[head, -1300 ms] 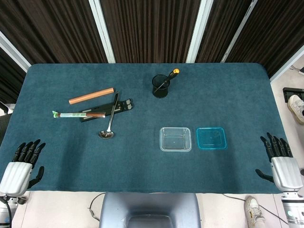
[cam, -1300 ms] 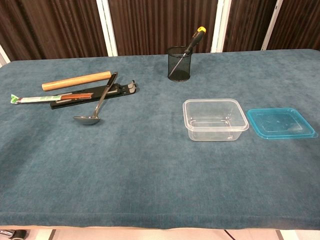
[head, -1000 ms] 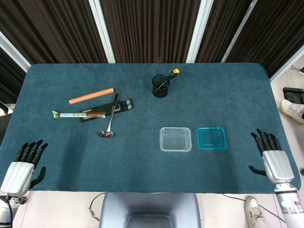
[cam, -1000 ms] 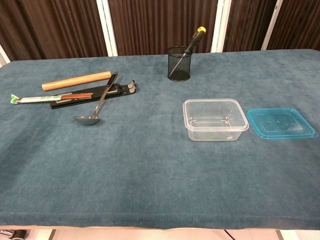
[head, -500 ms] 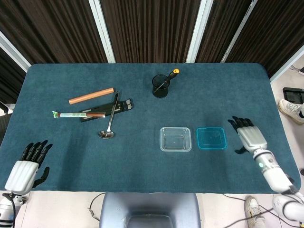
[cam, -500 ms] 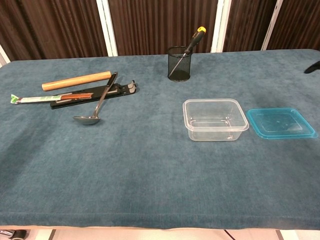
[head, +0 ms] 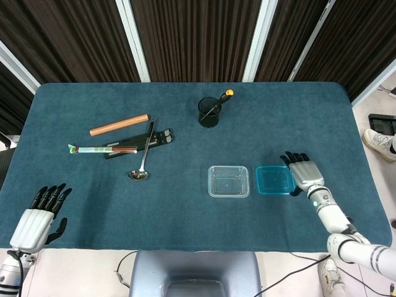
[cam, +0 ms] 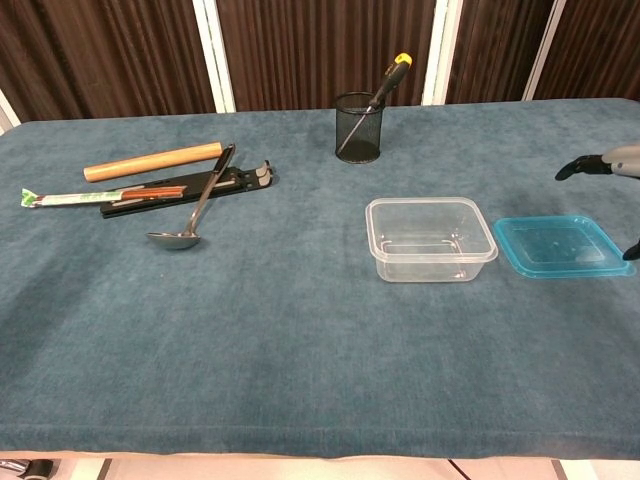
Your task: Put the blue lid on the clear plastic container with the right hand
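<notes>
The blue lid (head: 275, 180) lies flat on the table (head: 185, 210), just beside the clear plastic container (head: 228, 181) at the container's 3 o'clock side, the two nearly edge to edge. The container sits upright with nothing in it.

The right hand (head: 304, 172) hangs just past the lid's 3 o'clock edge, palm down, its dark fingers (head: 293, 158) spread and holding nothing. From the head view I cannot tell whether it touches the lid or floats above it; in the chest view only some fingertips show at the frame's edge, above the lid's far corner and beside its right rim. The left hand (head: 42, 213) hovers over the table's 7 o'clock corner, well apart from everything, fingers loosely fanned and empty.

At 12 o'clock from the container stands a black mesh cup (head: 209, 112) with a yellow-handled screwdriver (cam: 386, 81) leaning in it. Over towards 10 o'clock there is a cluster: a wooden dowel (head: 119, 124), a green-tipped wrapped stick (head: 99, 149) lying across a black flat case (head: 140, 142), and a metal ladle (head: 142, 166) whose handle crosses the case, bowl towards the near edge.
</notes>
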Motion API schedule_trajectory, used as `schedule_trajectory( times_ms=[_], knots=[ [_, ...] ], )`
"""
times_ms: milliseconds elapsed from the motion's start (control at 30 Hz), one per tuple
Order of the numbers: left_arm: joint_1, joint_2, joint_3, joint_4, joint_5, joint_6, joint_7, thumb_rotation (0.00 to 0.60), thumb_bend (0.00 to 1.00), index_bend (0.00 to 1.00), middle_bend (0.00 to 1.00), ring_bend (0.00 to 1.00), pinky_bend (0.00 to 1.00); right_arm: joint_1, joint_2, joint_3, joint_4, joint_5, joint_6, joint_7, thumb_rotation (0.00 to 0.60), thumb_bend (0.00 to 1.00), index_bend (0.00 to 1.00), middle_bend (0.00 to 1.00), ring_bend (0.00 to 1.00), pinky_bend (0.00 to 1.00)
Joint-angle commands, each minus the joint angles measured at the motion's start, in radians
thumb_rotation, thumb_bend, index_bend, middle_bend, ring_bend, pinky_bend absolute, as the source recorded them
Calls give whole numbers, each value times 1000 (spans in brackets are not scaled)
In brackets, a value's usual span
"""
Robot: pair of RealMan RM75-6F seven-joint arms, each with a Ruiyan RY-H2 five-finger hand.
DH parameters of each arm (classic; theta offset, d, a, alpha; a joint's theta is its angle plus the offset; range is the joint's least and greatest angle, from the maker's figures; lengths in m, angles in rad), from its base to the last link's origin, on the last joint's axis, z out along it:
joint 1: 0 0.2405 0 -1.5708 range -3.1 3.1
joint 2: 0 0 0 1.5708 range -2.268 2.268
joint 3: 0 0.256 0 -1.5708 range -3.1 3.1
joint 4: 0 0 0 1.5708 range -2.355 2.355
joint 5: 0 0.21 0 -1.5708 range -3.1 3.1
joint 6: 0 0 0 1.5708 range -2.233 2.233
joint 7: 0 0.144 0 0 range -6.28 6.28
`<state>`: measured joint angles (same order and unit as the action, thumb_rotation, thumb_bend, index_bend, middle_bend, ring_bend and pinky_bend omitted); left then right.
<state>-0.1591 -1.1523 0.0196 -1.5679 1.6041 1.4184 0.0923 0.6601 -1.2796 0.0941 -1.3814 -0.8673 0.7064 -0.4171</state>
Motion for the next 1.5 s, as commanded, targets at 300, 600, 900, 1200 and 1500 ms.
schedule_trajectory(
  times_ms=[300, 600, 900, 1200, 1500],
  knots=[
    [1, 1, 1, 0, 1, 4, -3, 600, 496, 0, 2, 1, 41, 31, -67, -10, 62, 29, -9, -5, 600, 159, 183, 87, 0, 0],
    [2, 5, 4, 0, 4, 8, -10, 600, 496, 0, 2, 1, 41, 68, -131, -32, 109, 77, -14, -46, 600, 158, 196, 98, 0, 0],
    [3, 7, 5, 0, 8, 13, -15, 600, 496, 0, 2, 1, 41, 79, -134, -42, 104, 95, -7, -46, 600, 158, 203, 103, 0, 0],
    [2, 7, 7, -1, 8, 13, -13, 600, 496, 0, 2, 1, 41, 82, -120, -51, 91, 96, -4, -34, 600, 159, 203, 103, 0, 0],
    [3, 6, 7, -1, 10, 15, -11, 600, 496, 0, 2, 1, 41, 94, -129, -65, 96, 113, -10, -45, 600, 158, 203, 103, 0, 0]
  ],
)
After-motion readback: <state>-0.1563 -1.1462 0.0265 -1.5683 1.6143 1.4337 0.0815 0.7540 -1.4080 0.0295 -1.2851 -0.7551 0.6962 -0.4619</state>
